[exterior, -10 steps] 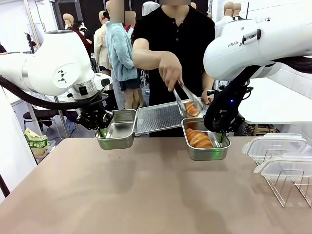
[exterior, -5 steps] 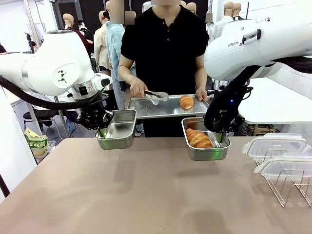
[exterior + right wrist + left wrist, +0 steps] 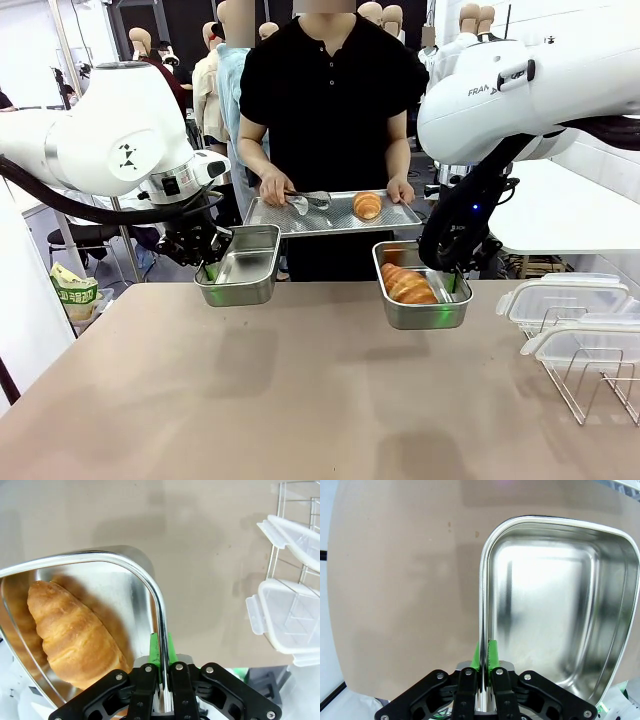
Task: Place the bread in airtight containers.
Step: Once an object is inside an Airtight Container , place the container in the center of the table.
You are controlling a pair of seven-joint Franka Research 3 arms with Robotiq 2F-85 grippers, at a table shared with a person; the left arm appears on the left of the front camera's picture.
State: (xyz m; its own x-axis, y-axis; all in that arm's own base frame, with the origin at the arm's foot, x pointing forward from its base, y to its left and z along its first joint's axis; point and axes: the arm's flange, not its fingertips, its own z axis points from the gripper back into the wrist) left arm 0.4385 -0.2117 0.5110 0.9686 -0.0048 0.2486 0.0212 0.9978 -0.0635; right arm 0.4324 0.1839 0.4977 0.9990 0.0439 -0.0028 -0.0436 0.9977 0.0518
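two steel tins hang above the worktop (image 3: 300, 400) in the front view, each pinched by one wall so its mouth faces up for loading. the left fingers (image 3: 209, 270) are clamped on the 9 o'clock side of the empty left tin (image 3: 245, 270). the right fingers (image 3: 452, 284) grip the 3 o'clock side of the right tin (image 3: 425, 312), where one roll (image 3: 405, 285) lies. at 12 o'clock the person holds a tray (image 3: 335, 217) level with both hands. the second roll (image 3: 367, 205) and tongs (image 3: 308, 200) rest on it, the roll likely bound for the empty tin. clear lids (image 3: 565, 298) wait on a wire rack (image 3: 590, 375) at 4 o'clock.

left wrist view: green pads (image 3: 493, 654) squeeze the tin's rim at 6 o'clock, and its bare floor spreads toward 2 o'clock.

right wrist view: the green pads are shut on the rim at 6 o'clock, with the roll inside at 8 o'clock and the lids at 3 o'clock.
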